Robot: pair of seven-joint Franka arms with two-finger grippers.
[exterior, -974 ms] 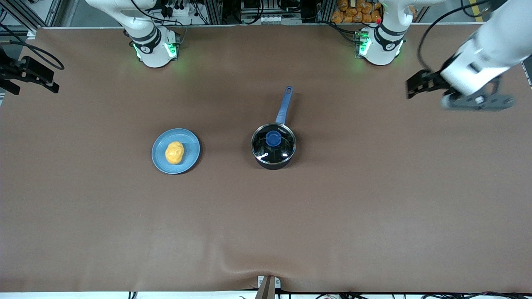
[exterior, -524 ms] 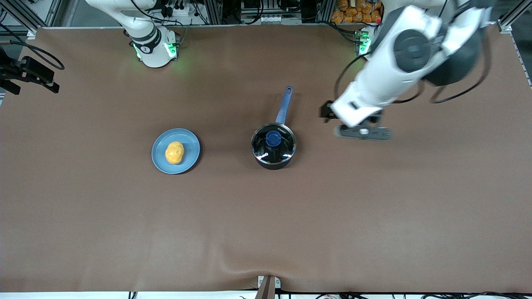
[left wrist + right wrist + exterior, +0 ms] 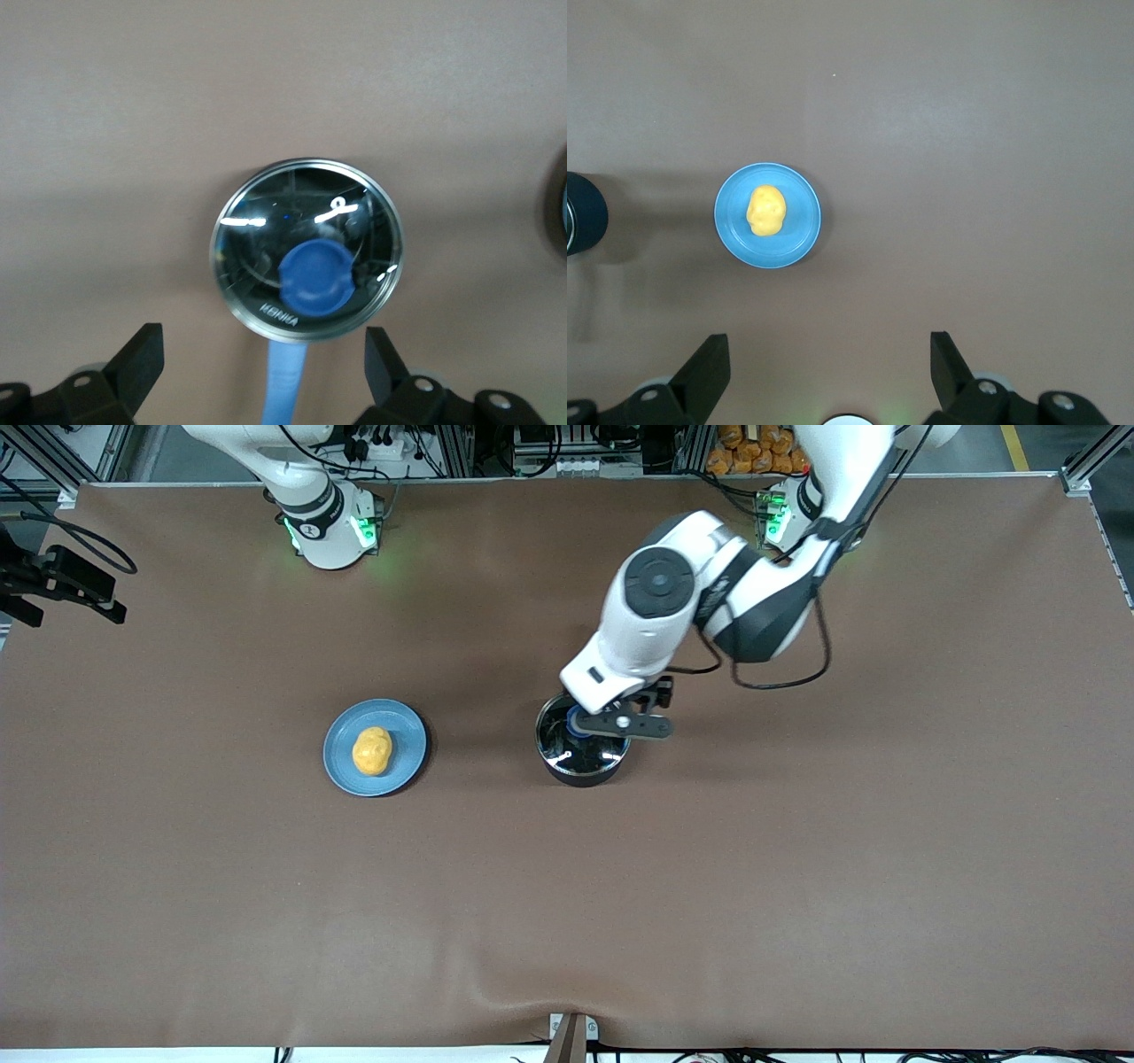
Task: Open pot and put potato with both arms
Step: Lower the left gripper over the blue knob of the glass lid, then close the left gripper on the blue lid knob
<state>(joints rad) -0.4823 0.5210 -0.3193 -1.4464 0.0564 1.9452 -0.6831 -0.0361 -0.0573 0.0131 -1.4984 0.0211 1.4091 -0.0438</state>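
The black pot (image 3: 580,766) stands mid-table with its glass lid (image 3: 571,751) on; my left arm hides its blue handle in the front view. The left wrist view shows the lid (image 3: 266,257), blue knob (image 3: 315,276) and handle (image 3: 283,385). My left gripper (image 3: 620,707) hovers open over the pot's lid, also seen in the left wrist view (image 3: 263,367), holding nothing. The yellow potato (image 3: 372,750) lies on a light-blue plate (image 3: 403,766) toward the right arm's end. My right gripper (image 3: 830,367) is open and empty, high above the table, with the potato (image 3: 765,212) well below it.
A heap of orange-brown lumpy items (image 3: 762,447) sits off the table by the left arm's base. My black right gripper juts in at the right arm's end. The pot's edge (image 3: 583,226) shows in the right wrist view.
My left arm has swung in from its end of the table to over the pot. The pot, plate, potato and right arm have not moved.
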